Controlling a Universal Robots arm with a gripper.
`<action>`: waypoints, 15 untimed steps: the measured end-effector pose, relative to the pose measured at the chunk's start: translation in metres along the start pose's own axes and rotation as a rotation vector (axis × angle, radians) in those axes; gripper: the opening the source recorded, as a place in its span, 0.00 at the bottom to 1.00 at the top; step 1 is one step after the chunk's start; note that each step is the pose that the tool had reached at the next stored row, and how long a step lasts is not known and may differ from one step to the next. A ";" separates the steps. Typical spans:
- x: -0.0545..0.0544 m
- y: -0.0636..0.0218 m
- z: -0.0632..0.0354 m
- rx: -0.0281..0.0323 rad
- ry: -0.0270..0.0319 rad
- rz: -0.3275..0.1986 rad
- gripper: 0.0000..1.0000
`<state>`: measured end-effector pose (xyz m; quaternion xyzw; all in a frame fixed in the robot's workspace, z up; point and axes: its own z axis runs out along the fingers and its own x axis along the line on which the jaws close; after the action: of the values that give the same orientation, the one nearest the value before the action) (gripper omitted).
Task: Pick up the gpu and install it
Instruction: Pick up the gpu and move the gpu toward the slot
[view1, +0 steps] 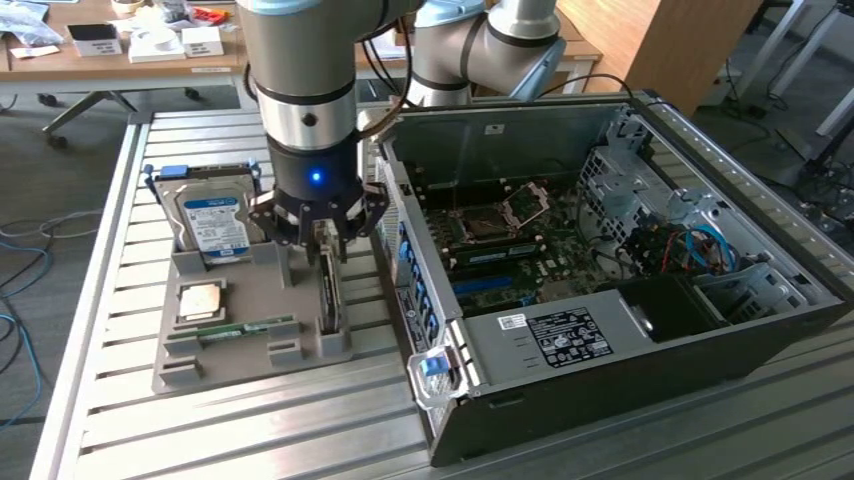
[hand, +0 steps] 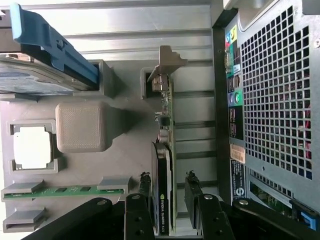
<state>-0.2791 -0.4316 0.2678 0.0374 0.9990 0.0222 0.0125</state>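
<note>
The gpu (view1: 330, 300) stands on edge in a slot of the grey holder (view1: 254, 285), its silvery bracket pointing toward the arm's base. In the wrist view the gpu (hand: 167, 125) shows a green board edge and a dark face. My gripper (view1: 326, 245) hangs straight over it, low at its top edge. My gripper (hand: 168, 182) is open, with its fingers (hand: 192, 187) standing one on each side of the card and a gap showing on at least one side. Nothing is held.
The holder also carries a blue-labelled hard drive (view1: 214, 220), a CPU (view1: 200, 298) and a RAM stick (view1: 247, 328). The open computer case (view1: 574, 350) lies close to the exterior view's right of the holder, motherboard (view1: 507, 250) exposed. Everything rests on a slatted metal table (view1: 200, 430).
</note>
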 end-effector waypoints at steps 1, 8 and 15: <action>0.000 -0.0001 0.0014 0.0000 0.0000 0.000 0.42; 0.000 -0.0003 0.0074 0.0000 0.0000 0.000 0.42; 0.000 -0.0007 0.0141 0.0001 0.0000 0.000 0.42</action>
<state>-0.2791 -0.4316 0.2537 0.0374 0.9990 0.0221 0.0125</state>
